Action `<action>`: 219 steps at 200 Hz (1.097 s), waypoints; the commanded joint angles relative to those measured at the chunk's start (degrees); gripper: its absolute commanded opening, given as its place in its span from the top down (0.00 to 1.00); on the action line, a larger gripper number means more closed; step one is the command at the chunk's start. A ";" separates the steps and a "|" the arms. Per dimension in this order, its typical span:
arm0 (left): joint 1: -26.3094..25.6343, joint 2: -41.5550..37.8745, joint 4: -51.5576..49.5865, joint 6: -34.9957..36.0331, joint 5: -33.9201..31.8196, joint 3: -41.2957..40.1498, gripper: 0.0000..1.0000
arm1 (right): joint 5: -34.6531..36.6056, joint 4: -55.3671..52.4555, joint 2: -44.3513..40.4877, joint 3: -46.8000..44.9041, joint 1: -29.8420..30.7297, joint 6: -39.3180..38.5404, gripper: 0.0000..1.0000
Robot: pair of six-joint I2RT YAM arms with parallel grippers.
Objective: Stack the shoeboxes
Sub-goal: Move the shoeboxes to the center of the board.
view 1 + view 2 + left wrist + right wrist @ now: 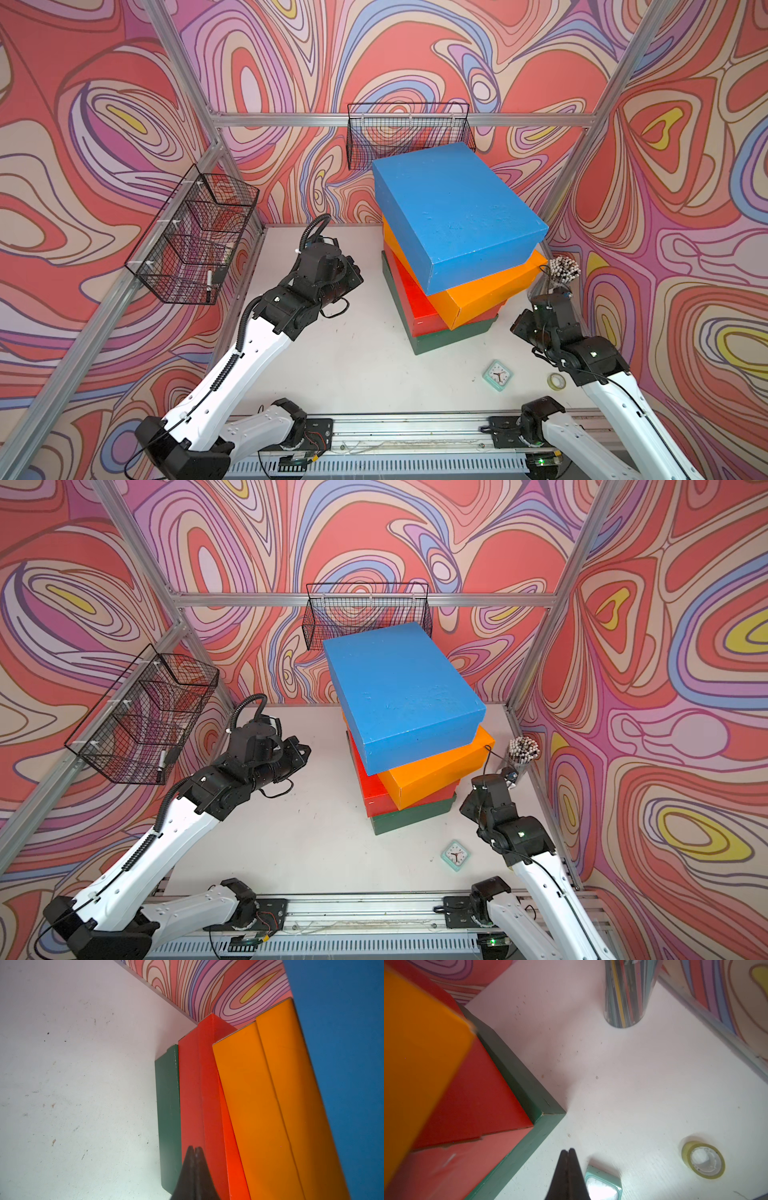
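Observation:
The four shoeboxes stand in one skewed pile at the table's back right, shown in both top views. The blue box [453,208] is on top, then the orange box [490,291], the red box [415,303] and the dark green box [449,338] on the table. Each box is turned a little against the one under it. My left gripper [195,1148] is shut and empty, left of the pile, its tips in front of the red box's [191,1095] side. My right gripper [567,1150] is shut and empty above the table, off the green box's [519,1084] near right corner.
A mint-green clock [497,374] and a roll of tape [556,381] lie at the front right. A cup of pencils [561,270] stands right of the pile, close to the right wall. Wire baskets hang on the left wall [195,232] and the back wall [409,133].

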 commanded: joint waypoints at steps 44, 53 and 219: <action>4.70 6.32 7.14 -2.28 9.27 -5.43 0.99 | -3.45 14.82 0.91 -10.54 -4.04 0.90 1.00; 5.05 7.18 8.20 -2.31 10.18 -6.01 0.99 | -5.08 17.20 1.47 -11.89 -6.11 -0.42 1.00; 8.53 24.16 22.91 -5.47 19.12 -9.80 0.96 | -48.60 67.72 28.22 -21.95 -22.37 1.86 1.00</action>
